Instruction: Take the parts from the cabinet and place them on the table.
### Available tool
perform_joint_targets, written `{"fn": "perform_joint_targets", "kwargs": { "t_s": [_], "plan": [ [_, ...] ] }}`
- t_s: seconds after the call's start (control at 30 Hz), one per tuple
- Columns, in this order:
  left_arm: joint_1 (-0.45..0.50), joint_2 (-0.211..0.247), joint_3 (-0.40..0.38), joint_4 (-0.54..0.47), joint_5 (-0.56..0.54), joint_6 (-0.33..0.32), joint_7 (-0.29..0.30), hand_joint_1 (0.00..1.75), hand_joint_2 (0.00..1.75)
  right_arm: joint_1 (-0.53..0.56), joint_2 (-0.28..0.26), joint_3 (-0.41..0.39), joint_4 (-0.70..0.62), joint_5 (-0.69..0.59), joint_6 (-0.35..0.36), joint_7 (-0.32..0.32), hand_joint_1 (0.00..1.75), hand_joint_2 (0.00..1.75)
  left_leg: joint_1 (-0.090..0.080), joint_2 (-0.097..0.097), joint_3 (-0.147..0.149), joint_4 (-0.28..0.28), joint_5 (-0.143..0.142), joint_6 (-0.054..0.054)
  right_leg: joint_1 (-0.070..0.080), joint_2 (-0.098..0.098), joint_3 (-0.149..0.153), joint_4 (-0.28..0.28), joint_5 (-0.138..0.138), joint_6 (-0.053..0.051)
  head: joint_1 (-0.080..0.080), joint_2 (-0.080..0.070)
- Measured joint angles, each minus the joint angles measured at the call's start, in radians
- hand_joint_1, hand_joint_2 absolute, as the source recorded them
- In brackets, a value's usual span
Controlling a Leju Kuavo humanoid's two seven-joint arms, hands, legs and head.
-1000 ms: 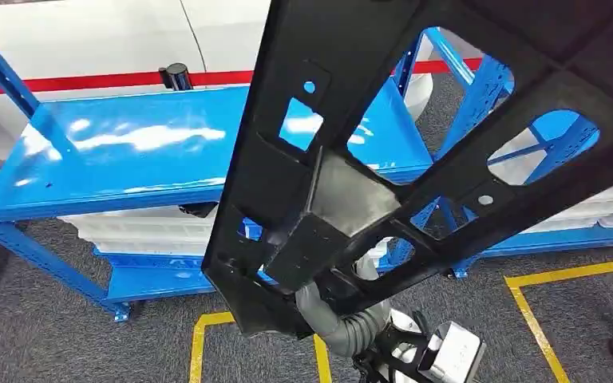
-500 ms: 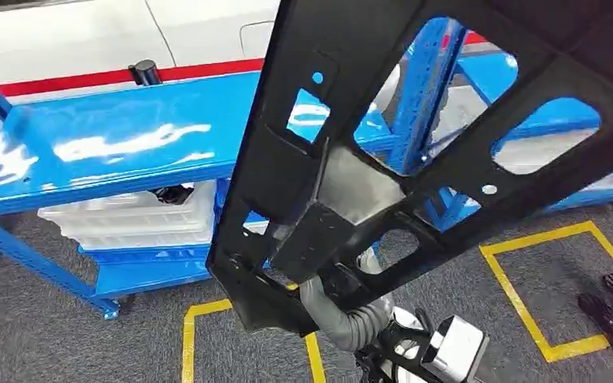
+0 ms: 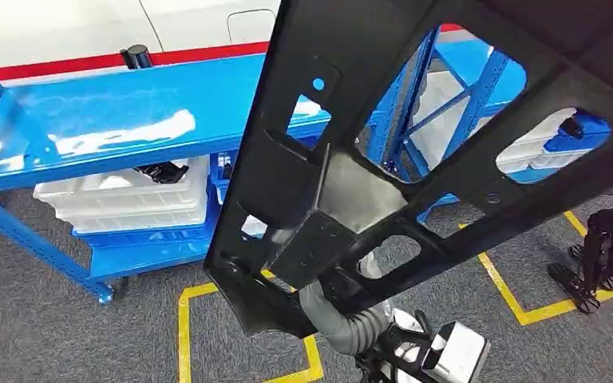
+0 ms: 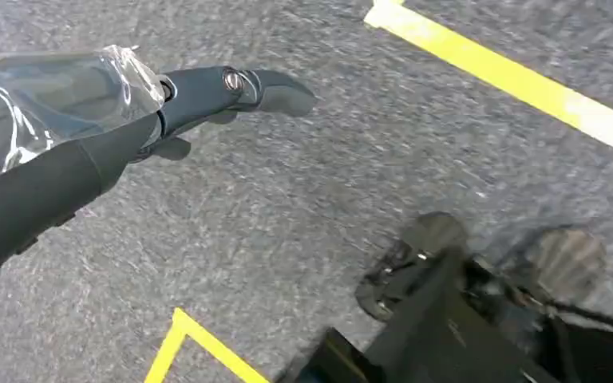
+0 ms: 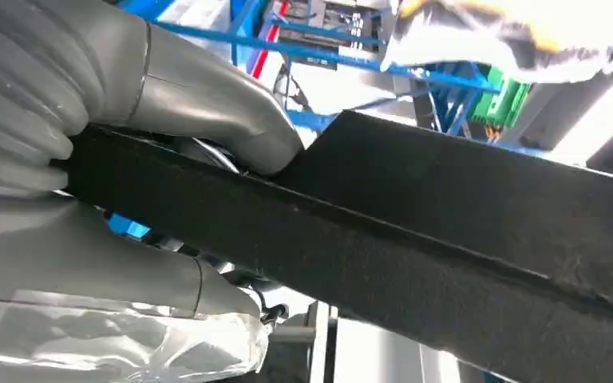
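While the part is carried this high: the big black panel (image 3: 447, 120), ribbed and pierced with cut-outs, hangs close before the head camera and hides most of the way ahead.
Right hand: the right hand (image 5: 128, 152) is clamped on the panel's edge (image 5: 447, 263), thumb on one face and fingers on the other; in the head view its ribbed grey wrist cover (image 3: 343, 323) comes up under the panel's lower end.
Left hand: the left hand (image 4: 207, 96) hangs over the grey carpet (image 4: 303, 239) with fingers extended, holding nothing.
Where the part is: clear of the cabinet, in the air, not yet over any surface.
Risk, grip: one hand at one end of a long panel gives heavy leverage; I judge it could twist or slide in the fingers.
Risk, collision: the blue steel rack (image 3: 104, 128) with its white bins (image 3: 128, 199) stands near, so a swinging far end could strike an upright.
Risk, footing: yellow floor tape (image 3: 183, 327) and a dark stand (image 3: 599, 255) lie partly behind the panel.
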Motion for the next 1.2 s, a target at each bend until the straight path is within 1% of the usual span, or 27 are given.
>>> {"fn": "perform_joint_targets", "kwargs": {
  "t_s": [0.07,0.1,0.13,0.2,0.23,0.27,0.3,0.33,0.4,0.43,0.47,0.5,0.57,0.6,0.63,0.67,0.73,0.77,0.8,0.83,0.93,0.97,1.0,1.03,1.1,1.13,1.2],
  "plan": [
    [0.0,0.001,0.0,0.0,-0.001,0.0,0.0,0.0,1.75,0.0,0.0,-0.002,0.0,0.0,0.0,0.0,1.75,1.75,-0.002,0.003,-0.02,0.001,0.018,0.003,-0.002,-0.001,-0.049,0.166,-0.116,0.009,0.0,0.0],
    [0.001,0.001,0.0,0.0,-0.002,0.0,0.0,0.0,1.75,0.001,0.0,-0.002,0.0,0.0,0.0,0.0,1.75,1.75,-0.004,0.006,-0.031,0.002,0.026,0.003,-0.002,-0.001,-0.068,0.245,-0.138,0.012,0.0,0.0],
    [0.002,0.001,0.0,0.0,-0.001,0.0,0.0,0.0,1.75,0.003,0.0,-0.002,0.0,0.0,0.0,0.0,1.75,1.75,-0.005,0.008,-0.042,0.003,0.033,0.002,-0.002,-0.001,-0.071,0.289,-0.124,0.012,0.0,0.0],
    [0.004,0.001,0.0,0.0,-0.001,0.0,0.0,0.0,1.75,0.005,0.0,-0.002,0.0,-0.003,0.0,0.0,1.75,1.75,-0.006,0.01,-0.058,0.008,0.042,0.0,-0.002,-0.001,-0.007,0.226,-0.061,0.008,0.0,0.0],
    [0.003,0.001,0.0,0.0,-0.001,0.0,0.0,0.0,1.75,0.005,0.0,-0.003,0.0,-0.006,0.0,0.002,1.75,1.75,-0.007,0.019,-0.058,0.011,0.045,-0.001,-0.001,-0.006,0.059,0.135,-0.036,0.003,0.0,0.0],
    [0.003,0.0,0.0,0.0,-0.001,0.0,0.0,0.0,1.75,0.002,0.0,-0.003,0.0,-0.015,0.0,0.005,1.75,1.75,-0.008,0.022,-0.058,0.013,0.046,-0.002,0.004,-0.036,0.135,0.025,-0.025,-0.004,0.001,0.0],
    [0.005,0.0,0.0,0.0,-0.001,0.0,0.0,0.0,1.75,-0.002,0.0,-0.003,0.0,-0.021,0.002,0.008,1.75,1.75,-0.016,0.026,-0.06,0.017,0.047,-0.005,0.017,-0.07,0.185,-0.051,-0.036,-0.009,0.001,0.0],
    [0.006,-0.001,0.0,0.0,-0.001,0.0,0.0,0.0,1.75,-0.006,0.0,-0.004,0.0,-0.025,0.004,0.01,1.75,1.75,-0.016,0.034,-0.064,0.02,0.052,-0.01,0.019,-0.069,0.194,-0.081,-0.04,-0.016,0.0,0.0],
    [0.006,-0.001,0.0,0.0,-0.001,0.0,0.0,0.0,1.75,-0.004,0.0,-0.005,0.0,-0.026,0.004,0.011,1.75,1.75,-0.014,0.053,-0.069,0.021,0.056,-0.018,0.021,-0.049,0.181,-0.08,-0.038,-0.021,0.002,0.0],
    [0.005,-0.001,0.0,0.0,-0.001,0.0,0.0,0.0,1.75,-0.004,0.0,-0.005,0.0,-0.029,0.005,0.013,1.75,1.75,-0.017,0.062,-0.069,0.022,0.056,-0.022,0.01,-0.039,0.18,-0.087,-0.031,-0.031,0.002,0.0],
    [0.004,-0.001,0.0,0.0,-0.001,0.0,0.0,0.0,1.75,-0.004,0.0,-0.005,0.0,-0.03,0.005,0.014,1.75,1.75,-0.012,0.045,-0.076,0.033,0.039,-0.031,0.005,-0.035,0.18,-0.091,-0.025,-0.037,0.002,0.0],
    [0.005,-0.001,0.0,0.0,-0.001,0.0,0.0,0.0,1.75,-0.005,0.0,-0.005,0.0,-0.031,0.005,0.014,1.75,1.75,-0.01,0.023,-0.096,0.082,0.001,-0.039,0.003,-0.026,0.174,-0.09,-0.021,-0.044,0.001,0.0],
    [-0.001,-0.001,0.001,0.0,0.001,0.0,0.0,0.0,1.75,-0.002,0.0,-0.005,0.0,-0.032,0.005,0.014,1.75,1.75,-0.001,0.012,-0.17,0.268,-0.093,-0.052,0.002,-0.014,0.167,-0.09,-0.016,-0.047,0.001,0.0],
    [-0.007,-0.001,0.002,0.0,0.001,0.001,0.0,0.0,1.75,0.001,0.0,-0.005,0.0,-0.033,0.003,0.014,1.75,1.75,0.002,0.011,-0.201,0.345,-0.12,-0.056,0.002,-0.008,0.164,-0.089,-0.013,-0.046,0.001,0.0],
    [-0.01,-0.001,0.003,0.0,0.001,0.001,0.0,0.0,1.75,0.003,0.0,-0.005,0.0,-0.033,0.003,0.014,1.75,1.75,0.005,0.011,-0.213,0.384,-0.122,-0.059,0.001,-0.001,0.162,-0.089,-0.011,-0.045,0.001,0.0],
    [-0.01,-0.001,0.004,0.0,0.001,0.001,0.001,0.0,1.75,0.005,0.0,-0.005,0.0,-0.033,0.003,0.014,1.75,1.75,0.009,0.011,-0.201,0.368,-0.102,-0.061,0.0,0.01,0.16,-0.088,-0.009,-0.042,0.001,0.0],
    [-0.006,-0.001,0.004,0.0,0.001,0.001,0.006,0.0,1.75,0.007,0.0,-0.005,0.0,-0.033,-0.003,0.014,1.75,1.75,0.017,0.004,-0.117,0.21,-0.014,-0.064,-0.004,0.036,0.158,-0.084,-0.007,-0.038,0.001,0.0],
    [-0.002,0.0,0.004,0.0,0.001,0.0,0.008,0.0,1.75,0.006,0.0,-0.006,0.0,-0.032,-0.003,0.013,1.75,1.75,0.023,-0.024,-0.068,0.109,0.029,-0.066,-0.005,0.047,0.155,-0.079,-0.007,-0.034,0.001,0.0],
    [0.002,0.0,0.004,0.0,0.0,-0.001,0.008,0.0,1.75,0.006,0.0,-0.006,0.0,-0.03,-0.004,0.013,1.75,1.75,0.028,-0.076,-0.04,0.058,0.026,-0.065,-0.003,0.056,0.145,-0.075,-0.006,-0.028,0.0,0.0],
    [0.005,-0.001,0.004,0.0,0.001,0.0,0.008,0.0,1.75,0.006,0.0,-0.006,0.0,-0.026,-0.005,0.013,1.75,1.75,0.026,-0.082,-0.041,0.05,0.027,-0.063,-0.001,0.069,0.135,-0.072,-0.001,-0.02,0.002,0.0],
    [0.002,-0.001,0.005,0.0,0.0,-0.001,0.009,0.0,1.75,0.011,-0.001,-0.01,0.0,-0.015,-0.014,0.013,1.75,1.75,0.025,-0.052,-0.054,0.044,0.02,-0.05,-0.002,0.097,0.113,-0.066,0.012,0.0,0.002,0.0],
    [0.001,-0.002,0.005,0.0,0.0,-0.001,0.009,0.0,1.75,0.013,-0.002,-0.011,-0.001,-0.012,-0.014,0.013,1.75,1.75,0.031,-0.039,-0.056,0.039,0.025,-0.04,-0.007,0.079,0.106,-0.056,0.002,0.002,0.001,0.0],
    [0.001,-0.002,0.005,0.0,0.0,-0.001,0.011,0.0,1.75,0.013,-0.002,-0.013,-0.005,-0.009,-0.015,0.013,1.75,1.75,0.028,-0.032,-0.058,0.039,0.026,-0.032,-0.001,0.031,0.089,-0.019,-0.025,0.006,0.006,0.0],
    [0.003,-0.002,0.005,0.0,0.0,-0.001,0.011,0.0,1.75,0.013,-0.002,-0.014,-0.006,-0.005,-0.017,0.013,1.75,1.75,0.025,-0.018,-0.059,0.04,0.028,-0.024,-0.002,0.011,0.053,0.058,-0.07,0.01,0.008,0.0],
    [0.006,-0.002,0.005,0.0,0.0,-0.001,0.011,0.0,1.75,0.015,-0.002,-0.013,-0.006,-0.004,-0.018,0.013,1.75,1.75,0.018,0.009,-0.064,0.04,0.03,-0.02,-0.003,0.003,-0.028,0.239,-0.148,0.015,0.008,0.0],
    [0.006,-0.002,0.005,0.0,0.0,-0.001,0.011,0.0,1.75,0.017,-0.002,-0.013,-0.006,-0.004,-0.018,0.013,1.75,1.75,0.016,0.022,-0.066,0.04,0.031,-0.019,-0.004,0.003,-0.051,0.295,-0.16,0.016,0.008,0.0],
    [0.006,-0.002,0.005,0.0,0.0,-0.001,0.011,0.0,1.75,0.022,-0.004,-0.013,-0.006,-0.003,-0.018,0.013,1.75,1.75,0.013,0.045,-0.065,0.04,0.031,-0.019,-0.004,0.002,-0.019,0.249,-0.121,0.014,0.008,0.0]
  ]
}}
